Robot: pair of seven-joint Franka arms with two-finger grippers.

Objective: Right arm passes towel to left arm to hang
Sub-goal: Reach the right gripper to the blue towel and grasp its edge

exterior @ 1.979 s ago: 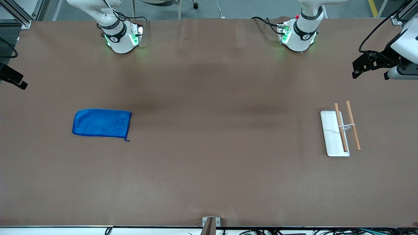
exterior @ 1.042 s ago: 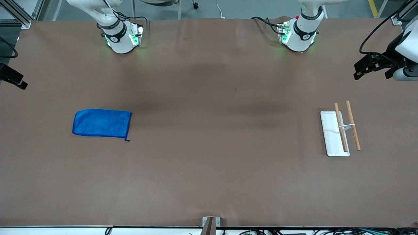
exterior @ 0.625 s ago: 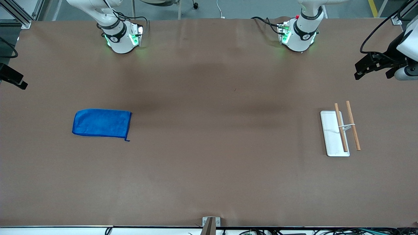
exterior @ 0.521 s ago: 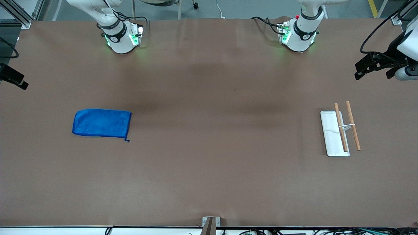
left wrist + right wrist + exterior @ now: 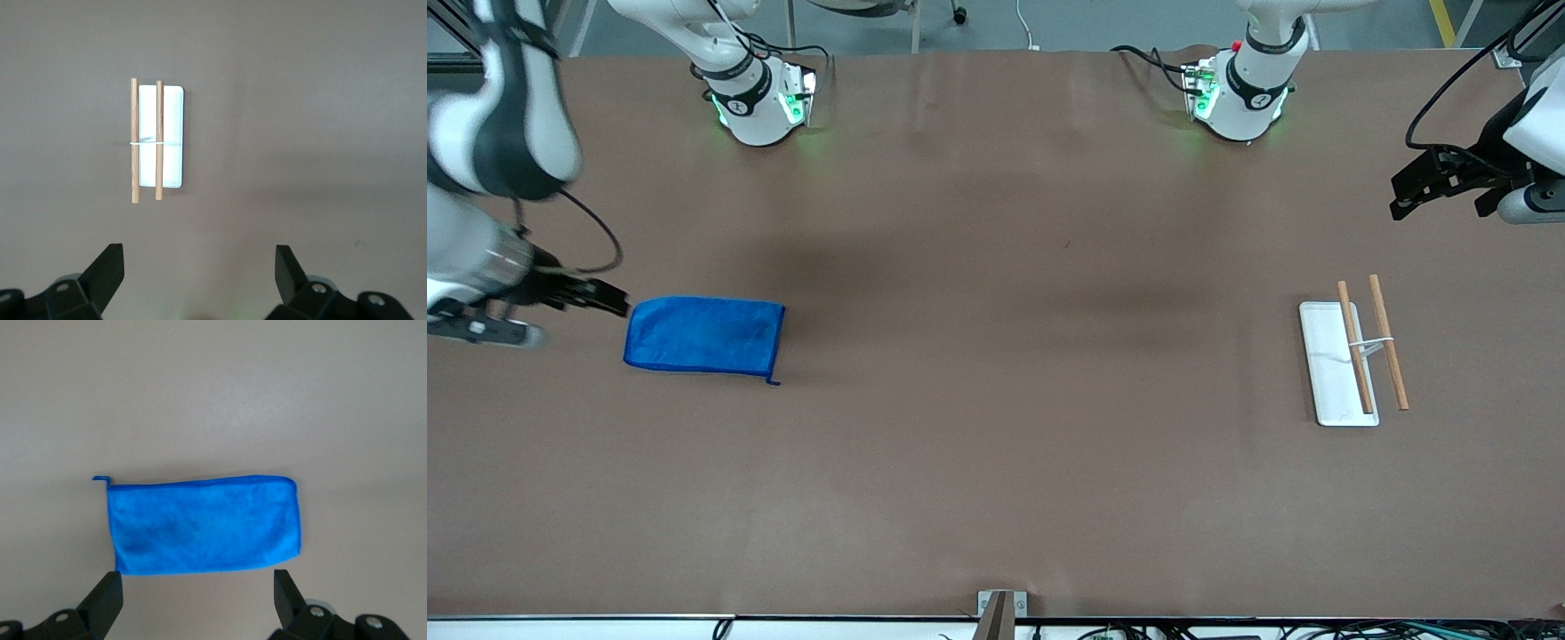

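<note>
One towel (image 5: 703,334) lies flat toward the right arm's end, long axis along the table's length, corner loop pointing at the front camera. Right gripper (image 5: 609,300) hovers high above it, fingers spread. Left gripper (image 5: 1405,197) hangs spread near the rack (image 5: 1352,351) with two wooden rods (image 5: 1387,341).

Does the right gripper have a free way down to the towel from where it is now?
Probably yes. The right gripper is open above the towel, which lies flat and alone on the table; nothing covers it.

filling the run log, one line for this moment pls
towel flat, unheld | right gripper open above it | left gripper open, waiting | rack bare
</note>
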